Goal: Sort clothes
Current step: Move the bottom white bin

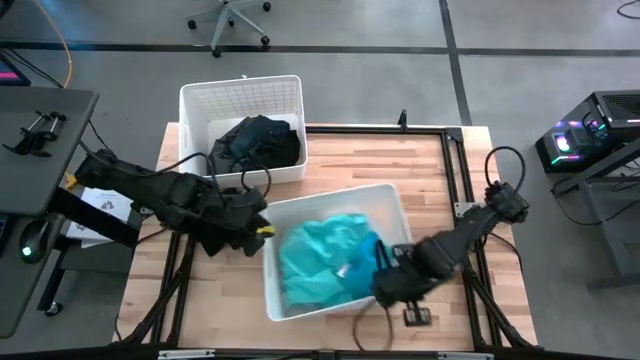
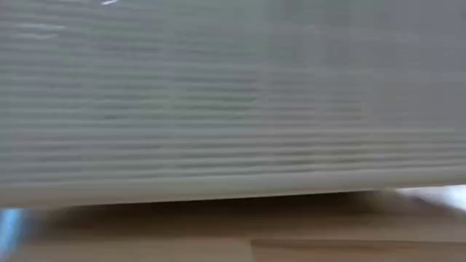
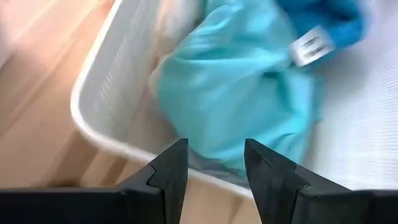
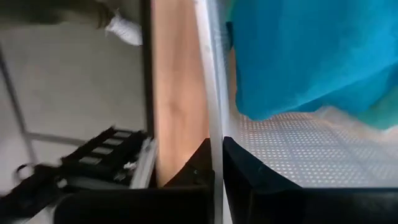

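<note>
A white bin [image 1: 385,200] sits on the wooden table near its front edge. In it lie a turquoise garment [image 1: 318,258] [image 3: 236,93] and a bright blue one [image 1: 368,252] [image 4: 311,50] with a white label [image 3: 309,46]. My left gripper [image 1: 258,228] [image 3: 214,149] stands open over the bin's left rim [image 3: 99,134], nothing between its fingers. My right gripper [image 1: 385,285] [image 4: 216,144] is shut at the bin's near right corner. A second white bin [image 1: 240,100] at the far left holds black clothes [image 1: 255,142]. My right gripper pinches the near bin's thin wall at its rim [image 4: 214,130], one finger inside the bin and one outside. The fingers come from above, pointing steeply down, at the bin's near right corner.
The low view is filled by the bin's white wall [image 2: 233,94] above a strip of table [image 2: 145,247]. Bare wood [image 1: 400,160] lies between the two bins and the right edge.
</note>
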You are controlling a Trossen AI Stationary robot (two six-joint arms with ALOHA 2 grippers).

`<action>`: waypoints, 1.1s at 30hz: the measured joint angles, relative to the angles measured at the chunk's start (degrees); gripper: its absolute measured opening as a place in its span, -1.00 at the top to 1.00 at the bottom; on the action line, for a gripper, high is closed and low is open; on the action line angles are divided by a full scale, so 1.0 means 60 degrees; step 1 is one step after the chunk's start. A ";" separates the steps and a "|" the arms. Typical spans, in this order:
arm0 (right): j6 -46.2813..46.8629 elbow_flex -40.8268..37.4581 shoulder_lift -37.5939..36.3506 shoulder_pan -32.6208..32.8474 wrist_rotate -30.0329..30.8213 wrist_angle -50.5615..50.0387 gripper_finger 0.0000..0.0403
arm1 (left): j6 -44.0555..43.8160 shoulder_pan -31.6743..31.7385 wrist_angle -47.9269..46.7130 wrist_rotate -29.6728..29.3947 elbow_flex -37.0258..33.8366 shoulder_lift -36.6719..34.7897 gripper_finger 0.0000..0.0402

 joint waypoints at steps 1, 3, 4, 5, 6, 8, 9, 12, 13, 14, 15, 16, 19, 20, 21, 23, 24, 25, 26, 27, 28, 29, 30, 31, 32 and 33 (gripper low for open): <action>0.0266 0.0000 -0.0062 0.0218 -0.0104 -0.0035 0.98 | 0.0116 0.0061 0.0489 0.0007 0.0000 0.0030 0.28; 0.0910 0.0000 -0.0159 0.0647 -0.0310 -0.0109 0.98 | 0.0347 0.0200 0.1432 0.0005 0.0007 0.0099 0.28; 0.1241 0.0000 -0.0185 0.0868 -0.0469 -0.0098 0.98 | 0.0499 0.0281 0.1802 0.0009 0.0007 0.0126 0.28; 0.1571 0.0000 -0.0201 0.1123 -0.0618 -0.0077 0.98 | 0.0650 0.0360 0.2149 0.0009 0.0007 0.0155 0.28; 0.1877 0.0000 -0.0210 0.1385 -0.0688 -0.0063 0.98 | 0.0808 0.0443 0.2487 0.0005 0.0007 0.0172 0.28; 0.2470 0.0000 -0.0210 0.1951 -0.0713 -0.0053 0.98 | 0.1115 0.0637 0.2999 0.0005 0.0007 0.0184 0.28; 0.2740 0.0000 -0.0210 0.2259 -0.0731 -0.0039 0.98 | 0.1265 0.0722 0.3231 0.0005 0.0007 0.0184 0.28; 0.3590 0.0000 -0.0210 0.3012 -0.0913 -0.0013 0.94 | 0.1686 0.1004 0.3753 0.0005 0.0007 0.0184 0.28; 0.3951 0.0000 -0.0210 0.3244 -0.0955 0.0012 0.93 | 0.1796 0.1078 0.3859 0.0010 0.0007 0.0184 0.28; 0.4351 0.0000 -0.0210 0.3459 -0.0977 0.0035 0.92 | 0.1916 0.1171 0.3917 0.0037 0.0007 0.0184 0.28; 0.4713 0.0000 -0.0212 0.3668 -0.0997 0.0049 0.91 | 0.2013 0.1253 0.3957 0.0116 0.0007 0.0184 0.28; 0.5054 0.0000 -0.0214 0.3873 -0.1015 0.0052 0.91 | 0.2054 0.1324 0.3954 0.0153 0.0007 0.0184 0.28; 0.5946 0.0000 -0.0214 0.4391 -0.0959 0.0162 0.91 | 0.2064 0.1492 0.3898 0.0296 0.0007 0.0184 0.28; 0.6230 -0.0002 -0.0214 0.4544 -0.0949 0.0169 0.91 | 0.2065 0.1531 0.3896 0.0319 0.0007 0.0184 0.28; 0.6562 -0.0071 -0.0221 0.4681 -0.0949 0.0197 0.91 | 0.2064 0.1538 0.3896 0.0322 0.0007 0.0184 0.28; 0.7191 -0.0264 -0.0228 0.4897 -0.0958 0.0264 0.91 | 0.2066 0.1538 0.3896 0.0330 0.0007 0.0184 0.28; 0.7472 -0.0400 -0.0228 0.4989 -0.0965 0.0419 0.91 | 0.2066 0.1535 0.3886 0.0337 0.0007 0.0184 0.28; 0.7683 -0.0557 -0.0228 0.5065 -0.0978 0.0684 0.91 | 0.2066 0.1535 0.3878 0.0337 0.0007 0.0184 0.28; 0.7821 -0.0723 -0.0228 0.5111 -0.1030 0.1022 0.90 | 0.2074 0.1535 0.3861 0.0337 0.0007 0.0184 0.28; 0.7906 -0.0867 -0.0228 0.5132 -0.1119 0.1342 0.89 | 0.2138 0.1535 0.3847 0.0337 0.0007 0.0184 0.28; 0.7926 -0.0986 -0.0225 0.5126 -0.1224 0.1600 0.86 | 0.2217 0.1532 0.3844 0.0339 0.0007 0.0184 0.28; 0.7922 -0.1071 -0.0222 0.5113 -0.1313 0.1784 0.82 | 0.2264 0.1516 0.3843 0.0338 0.0007 0.0184 0.28; 0.7937 -0.1089 -0.0225 0.5089 -0.1361 0.1866 0.76 | 0.2301 0.1515 0.3842 0.0341 0.0007 0.0184 0.28; 0.7975 -0.1079 -0.0222 0.5032 -0.1399 0.1906 0.70 | 0.2306 0.1516 0.3845 0.0347 0.0007 0.0184 0.28; 0.8016 -0.0985 -0.0221 0.4954 -0.1568 0.1868 0.62 | 0.2307 0.1516 0.3847 0.0390 0.0007 0.0184 0.28; 0.7994 -0.0827 -0.0222 0.4827 -0.1769 0.1867 0.53 | 0.2313 0.1516 0.3849 0.0444 0.0007 0.0184 0.28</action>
